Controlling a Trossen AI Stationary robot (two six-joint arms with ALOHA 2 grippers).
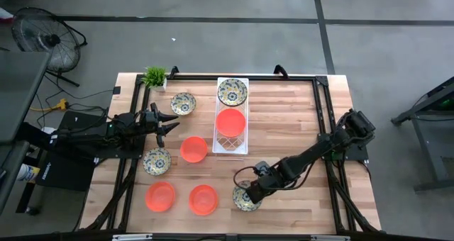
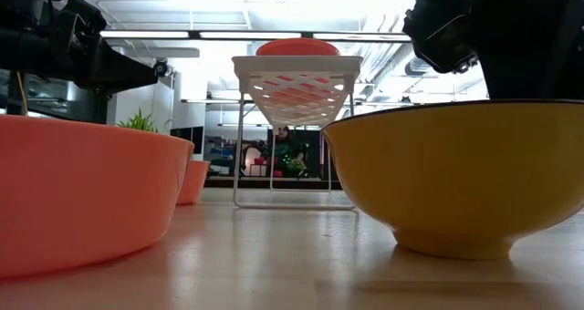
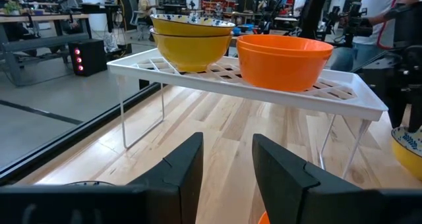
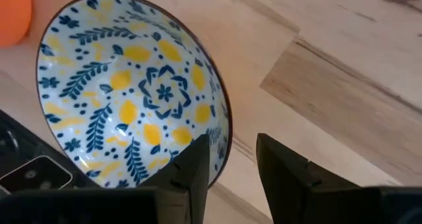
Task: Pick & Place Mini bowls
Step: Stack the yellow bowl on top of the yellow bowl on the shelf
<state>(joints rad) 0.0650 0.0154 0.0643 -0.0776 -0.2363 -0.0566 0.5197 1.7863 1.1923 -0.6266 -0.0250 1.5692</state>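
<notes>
Here the desk point(image 1: 298, 127) carries a white rack point(image 1: 232, 150) with a few bowls on top, and more bowls spread across the near side. The right gripper point(image 4: 231, 168) is low at the front edge, its fingers apart and straddling the rim of a floral bowl point(image 4: 132, 92), one finger inside, one outside; whether they touch it yet is hard to say. That arm is plainly the nearer one. The left gripper point(image 3: 227, 171) hangs open, facing the rack from the left.
</notes>
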